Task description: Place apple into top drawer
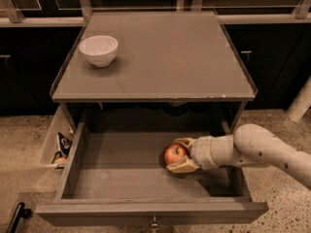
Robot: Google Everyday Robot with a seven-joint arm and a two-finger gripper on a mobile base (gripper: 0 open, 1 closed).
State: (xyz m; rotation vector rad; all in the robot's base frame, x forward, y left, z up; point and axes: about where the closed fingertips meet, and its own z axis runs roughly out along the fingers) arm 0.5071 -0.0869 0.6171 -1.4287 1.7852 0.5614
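My gripper (179,155), lower centre-right of the frame, reaches in from the right with its two fingers pinching the apple (172,153), one on the far side and one on the near. The apple lies leftward at my fingertips, inside the open top drawer (121,174), right of its middle and low over the grey floor; whether it touches, I cannot tell. Judged next: spread the fingers, then withdraw rightward and up.
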